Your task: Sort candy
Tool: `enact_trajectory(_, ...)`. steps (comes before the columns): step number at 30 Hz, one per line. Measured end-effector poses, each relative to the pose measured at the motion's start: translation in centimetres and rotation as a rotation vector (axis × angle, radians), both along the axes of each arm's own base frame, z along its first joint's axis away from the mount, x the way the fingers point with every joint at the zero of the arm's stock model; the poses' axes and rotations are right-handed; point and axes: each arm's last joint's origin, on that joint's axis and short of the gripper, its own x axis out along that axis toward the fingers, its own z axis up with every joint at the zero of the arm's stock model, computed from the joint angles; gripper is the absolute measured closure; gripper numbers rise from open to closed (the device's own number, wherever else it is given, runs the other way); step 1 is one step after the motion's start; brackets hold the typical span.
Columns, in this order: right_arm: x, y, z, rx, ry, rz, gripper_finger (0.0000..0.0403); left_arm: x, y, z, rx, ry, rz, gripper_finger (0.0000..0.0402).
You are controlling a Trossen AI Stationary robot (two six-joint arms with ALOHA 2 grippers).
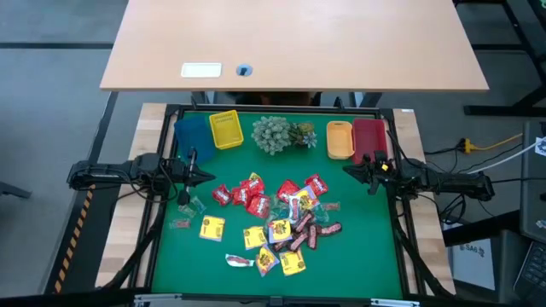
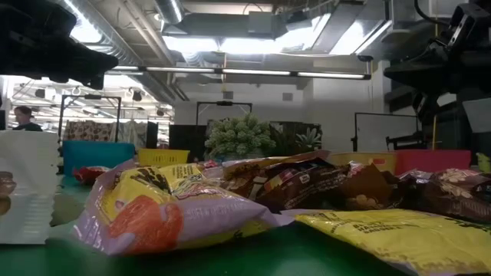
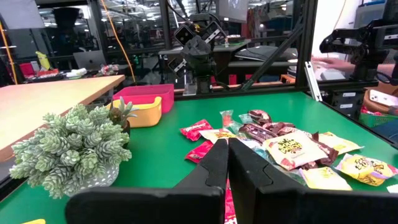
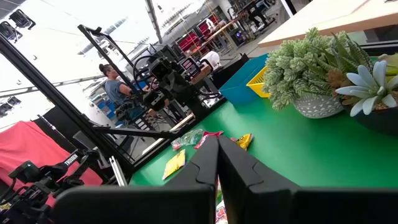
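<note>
Closest to the low camera lies a crinkled pale-purple sweet packet with an orange print [image 2: 165, 211], just one of the many small wrapped candy pieces [image 1: 273, 226] heaped on the green desk [image 1: 358, 264]: red packets, yellow square packets, dark brown-red bars and a few clear wrappers. From above, the whole pile sits in the middle of the mat, between the two arms, with a few strays toward the left.

Along the far edge stand the small plastic bins: a blue bin [image 1: 194, 132], a yellow slotted bin [image 1: 226, 129], an orange bin [image 1: 339, 140] and a red bin [image 1: 369, 136], with a grey-green artificial plant cluster [image 1: 279, 134] between them. No sweet shows inside any bin, so the sorting looks not yet begun and the entire heap is left to do.

Hovering at the mat's left edge, the left gripper [image 1: 201, 176] has its fingers pressed together and empty. Opposite, at the right edge near the red bin, the right gripper [image 1: 352, 170] is likewise closed on nothing.
</note>
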Motion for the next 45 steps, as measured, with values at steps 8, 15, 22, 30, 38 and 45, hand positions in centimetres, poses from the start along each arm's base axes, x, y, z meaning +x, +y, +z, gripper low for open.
enact_trajectory(8,0.00,0.00,0.00,0.000,0.000,0.000,0.0391,0.00,0.00,0.01,0.000,0.000,0.000,0.0401)
enact_trajectory(15,0.00,0.00,0.00,0.000,0.000,0.000,0.0391,0.00,0.00,0.00,0.000,0.000,0.001,0.0401)
enact_trajectory(22,0.00,0.00,0.02,0.000,-0.001,0.000,0.0391,0.00,0.00,0.00,0.006,0.000,0.000,0.0401)
enact_trajectory(30,0.01,0.00,0.07,0.000,-0.012,0.000,0.0391,0.00,0.00,0.01,0.005,0.000,0.000,0.0401)
enact_trajectory(38,0.01,0.00,0.10,0.000,-0.015,0.000,0.0391,0.00,0.00,0.01,-0.001,-0.001,0.000,0.0401)
enact_trajectory(45,0.01,0.00,0.12,0.000,-0.018,0.001,0.0391,0.00,0.33,0.32,-0.096,-0.045,0.113,0.0401)
